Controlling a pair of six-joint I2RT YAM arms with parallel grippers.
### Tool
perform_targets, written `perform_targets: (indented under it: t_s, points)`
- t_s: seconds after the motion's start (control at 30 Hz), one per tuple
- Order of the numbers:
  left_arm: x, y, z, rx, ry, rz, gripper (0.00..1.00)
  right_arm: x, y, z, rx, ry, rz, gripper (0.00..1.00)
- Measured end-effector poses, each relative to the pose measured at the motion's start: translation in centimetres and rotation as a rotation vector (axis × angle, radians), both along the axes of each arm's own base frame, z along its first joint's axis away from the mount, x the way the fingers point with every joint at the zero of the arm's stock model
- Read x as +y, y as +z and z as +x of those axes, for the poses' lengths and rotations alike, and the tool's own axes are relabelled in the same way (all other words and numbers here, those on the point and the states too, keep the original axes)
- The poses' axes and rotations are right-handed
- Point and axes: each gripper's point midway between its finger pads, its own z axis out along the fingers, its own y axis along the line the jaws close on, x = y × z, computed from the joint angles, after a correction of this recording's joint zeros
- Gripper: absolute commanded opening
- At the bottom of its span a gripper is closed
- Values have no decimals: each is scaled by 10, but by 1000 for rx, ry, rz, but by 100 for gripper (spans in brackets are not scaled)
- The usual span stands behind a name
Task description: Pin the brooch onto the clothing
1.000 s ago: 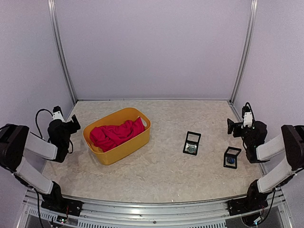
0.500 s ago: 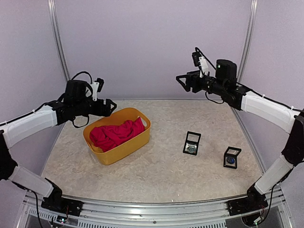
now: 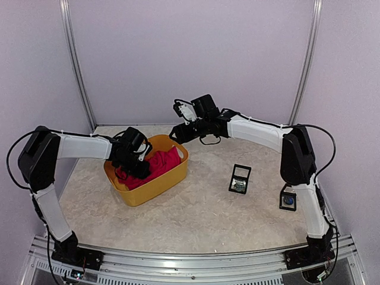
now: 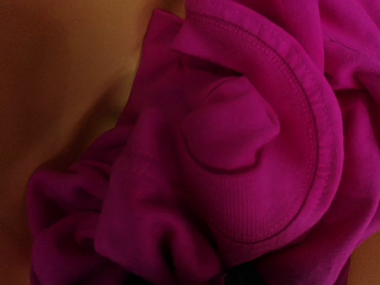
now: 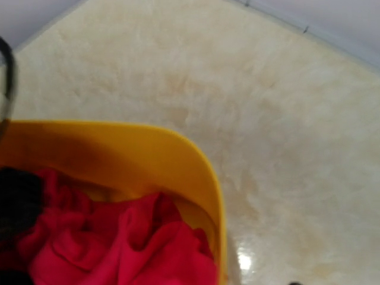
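Plainly the left claw [image 3: 138, 167] is down on the clothing [image 3: 161, 163] in the tub [image 3: 152, 193], the right claw [image 3: 176, 133] hanging just past its far rim; both are partly open.

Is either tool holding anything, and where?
Left tool is down in the shirt, its fingers hidden, so a hold cannot be told. Right tool, above the tub, holds nothing.

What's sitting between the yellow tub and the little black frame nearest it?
Nothing. In the top view only bare table separates the yellow tub from the black frame.
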Motion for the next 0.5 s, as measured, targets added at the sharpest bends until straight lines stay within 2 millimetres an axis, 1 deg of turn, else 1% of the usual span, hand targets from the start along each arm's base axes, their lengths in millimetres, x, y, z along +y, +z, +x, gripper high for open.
perform_targets:
  t_s: [0.03,0.1,0.17,0.23,0.3,0.33,0.37,0.4,0.43,0.47,0.5]
  points:
    - [1,1,1,-5,4,4,0,8,-9,2,12,-1,-12,64]
    - [2,7,2,-21,10,6,0,18,-29,3,42,-11,-52,60]
    - [2,22,4,-51,14,-5,0,17,-48,1,68,-31,-102,55]
    - [-1,55,7,-125,18,-33,0,13,-59,-3,84,-52,-147,47]
    - [-7,118,11,-262,16,-90,0,9,-62,-2,78,-75,-173,39]
    - [-12,157,10,-346,9,-127,0,8,-63,-1,73,-84,-179,34]
    - [-18,202,6,-441,-3,-172,0,7,-63,0,68,-95,-186,31]
    - [-24,257,-4,-558,-19,-226,0,5,-63,1,65,-100,-192,28]
    - [-30,304,-17,-659,-40,-281,0,5,-64,1,66,-102,-195,27]
    - [-34,361,-38,-780,-60,-352,0,4,-64,1,66,-109,-200,25]
    - [-37,407,-63,-880,-89,-420,0,3,-65,2,65,-112,-201,23]
